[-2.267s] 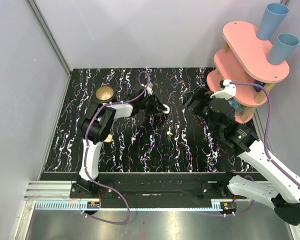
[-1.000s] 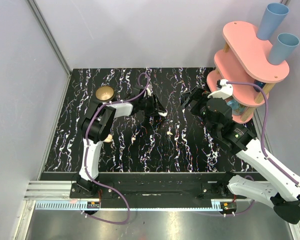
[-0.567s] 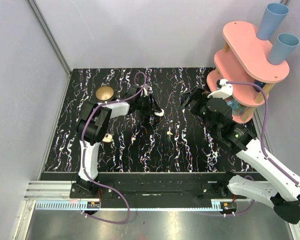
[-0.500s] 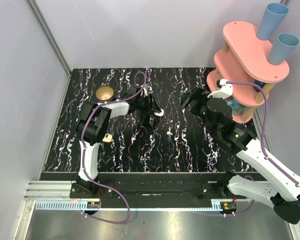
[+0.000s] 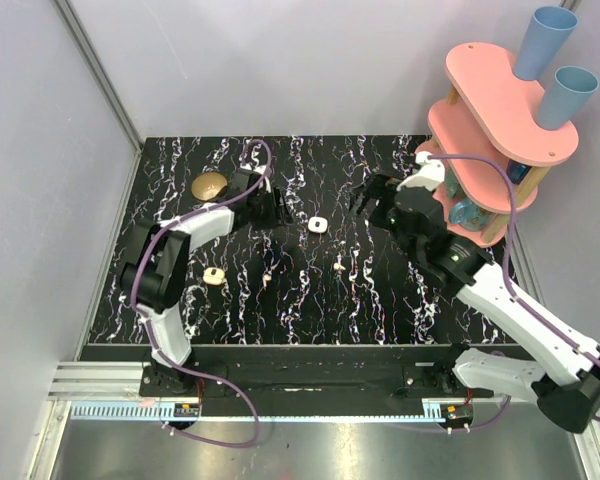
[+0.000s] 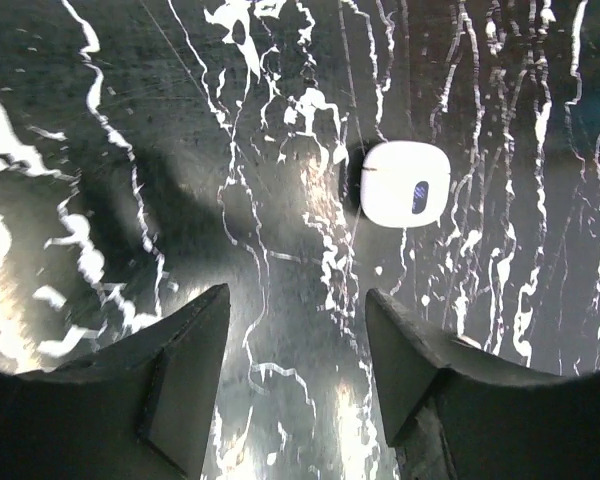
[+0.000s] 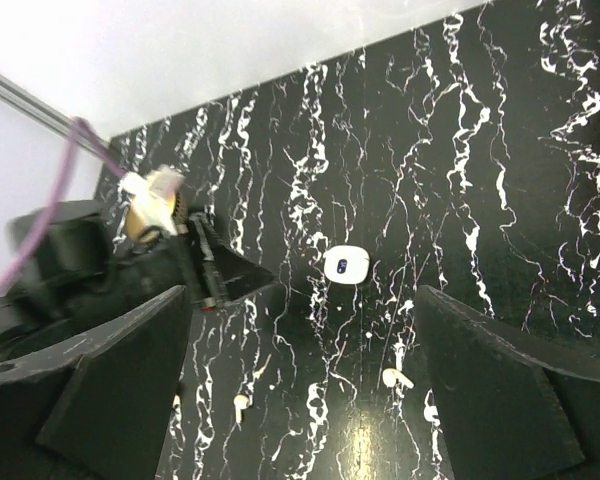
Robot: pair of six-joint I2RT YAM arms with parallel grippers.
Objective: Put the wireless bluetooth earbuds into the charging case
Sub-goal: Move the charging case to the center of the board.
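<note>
The charging case (image 5: 318, 224) lies shut on the black marbled table, a small white rounded square with a dark mark on its lid (image 6: 407, 184) (image 7: 346, 265). My left gripper (image 5: 277, 211) (image 6: 295, 295) is open just left of it, apart from it, with only table between its fingers (image 6: 180, 370). One earbud (image 5: 338, 266) (image 7: 396, 378) lies in front of the case to the right, another earbud (image 5: 267, 277) (image 7: 240, 403) in front to the left. My right gripper (image 5: 363, 203) (image 7: 302, 292) hovers open, high and right of the case, holding nothing.
A brass-coloured bowl (image 5: 210, 185) stands at the back left beside the left arm. A small cream object (image 5: 213, 275) lies on the left part of the table. A pink three-tier stand (image 5: 500, 110) with blue cups (image 5: 545, 40) fills the back right corner.
My left gripper let go of the case, opened wider and drew back to the left. The case stays where it was on the table. The right gripper shifted slightly left.
</note>
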